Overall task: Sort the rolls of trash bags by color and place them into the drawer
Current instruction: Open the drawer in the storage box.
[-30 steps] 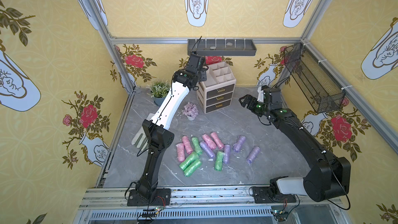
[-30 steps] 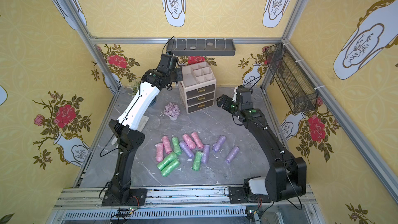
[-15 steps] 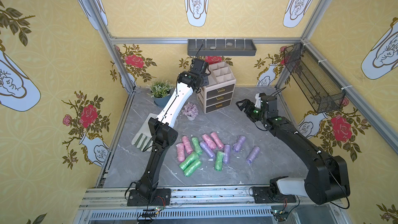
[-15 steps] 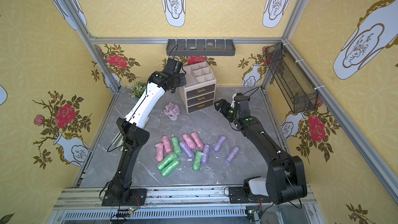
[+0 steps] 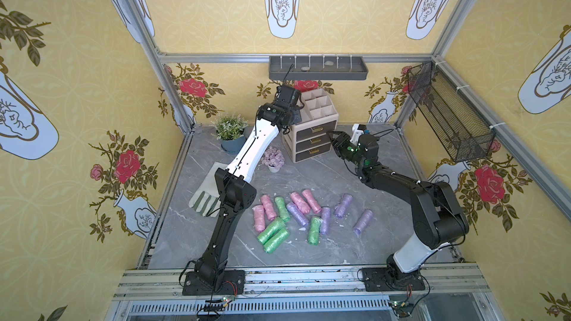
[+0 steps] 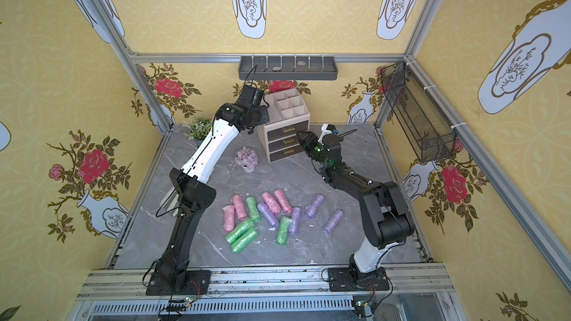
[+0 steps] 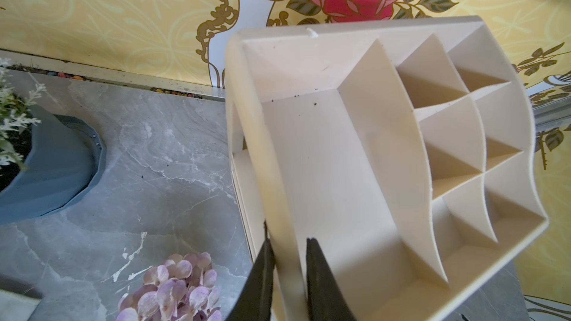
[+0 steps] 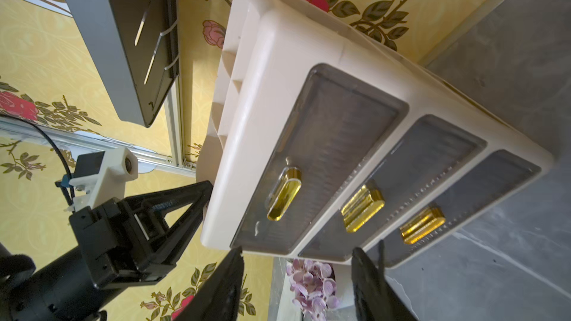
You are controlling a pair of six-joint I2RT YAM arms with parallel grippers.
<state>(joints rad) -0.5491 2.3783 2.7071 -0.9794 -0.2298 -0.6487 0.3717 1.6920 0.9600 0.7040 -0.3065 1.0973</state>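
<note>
Left gripper (image 7: 287, 240) pinches the rim of the drawer unit (image 5: 312, 140); right gripper (image 8: 298, 250) is half-open and empty before it — the rolls (image 5: 311, 200) lie well apart from both.

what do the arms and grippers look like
The left arm is black with a white middle link; the right arm black with a white link by its base. Green wrist lights, black cables. Black tapered fingers on the left gripper and right gripper.

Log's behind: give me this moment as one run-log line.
left gripper: clamped on rim of drawer organizer | right gripper: open, facing drawers | drawers: shut | trash bag rolls: on table
</note>
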